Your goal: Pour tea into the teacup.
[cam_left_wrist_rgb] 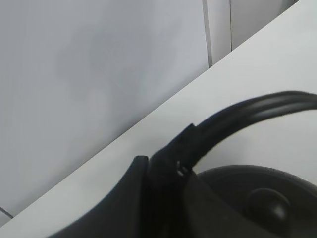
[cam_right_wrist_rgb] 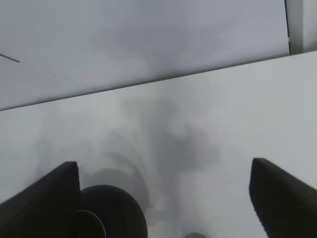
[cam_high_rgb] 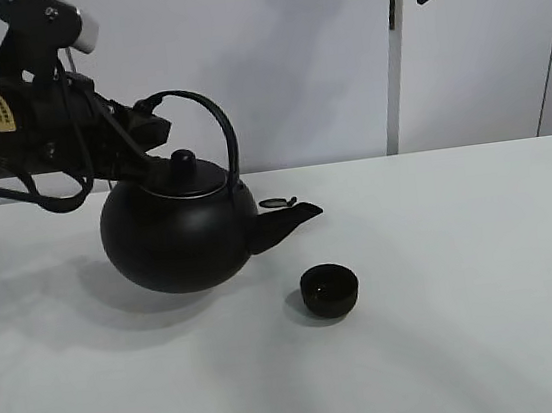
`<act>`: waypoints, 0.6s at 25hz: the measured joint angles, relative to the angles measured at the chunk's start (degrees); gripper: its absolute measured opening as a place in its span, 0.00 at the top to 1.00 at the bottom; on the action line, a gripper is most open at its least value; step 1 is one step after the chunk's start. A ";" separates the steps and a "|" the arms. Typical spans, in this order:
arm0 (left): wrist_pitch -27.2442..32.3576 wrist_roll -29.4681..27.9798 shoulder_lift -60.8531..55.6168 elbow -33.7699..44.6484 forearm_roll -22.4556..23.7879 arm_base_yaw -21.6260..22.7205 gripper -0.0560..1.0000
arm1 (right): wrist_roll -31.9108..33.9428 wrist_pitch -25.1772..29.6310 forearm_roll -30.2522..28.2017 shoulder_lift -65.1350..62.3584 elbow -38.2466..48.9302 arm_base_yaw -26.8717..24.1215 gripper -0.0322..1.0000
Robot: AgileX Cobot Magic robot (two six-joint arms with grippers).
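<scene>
the teacup point(cam_high_rgb: 329, 290) sits upright on the white table point(cam_high_rgb: 492, 321), mouth up, a little right of the middle and nearer the front than the kettle. it stands alone, touching nothing, with bare tabletop open on its right side and in front of it, out to the edges of what i can see.

the kettle point(cam_high_rgb: 181, 233), big, round and black, is just beside the cup on its left and a bit further back. its spout point(cam_high_rgb: 286, 223) points right, the tip ending above and just short of the cup's near rim, with a clear gap between them. a soft shadow lies under the kettle and to its left; i can't tell whether its base touches the table.

the left gripper point(cam_high_rgb: 151, 131) reaches in from the left side and is clamped tight on the kettle's arched handle point(cam_high_rgb: 213, 123) at its left end, above the lid and its knob point(cam_high_rgb: 183, 160). the wrist view confirms the dark fingers point(cam_left_wrist_rgb: 148, 198) pinching that handle.

behind the kettle the table's far edge runs straight along the pale wall point(cam_high_rgb: 307, 51), so there is little room at the back.

the right gripper point(cam_right_wrist_rgb: 164, 163) hangs high at the back right, well apart from cup and kettle, its jaws spread wide and holding nothing.
</scene>
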 joint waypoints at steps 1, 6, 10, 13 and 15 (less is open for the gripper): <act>0.06 0.06 0.43 -0.42 0.00 0.00 0.85 | 0.00 0.00 0.00 0.00 0.00 0.00 0.35; 0.70 0.55 2.76 -1.82 0.00 0.00 0.85 | 0.00 0.00 0.00 0.00 0.00 0.00 0.35; 0.70 0.88 3.61 -3.02 0.00 0.00 0.85 | 0.00 0.00 0.00 0.00 0.00 0.00 0.35; 0.70 0.95 4.76 -3.77 0.00 0.00 0.85 | 0.00 0.00 0.00 0.00 0.00 0.00 0.35; 0.70 1.22 5.28 -4.03 0.00 0.00 0.85 | 0.00 0.00 0.00 0.00 0.00 0.00 0.35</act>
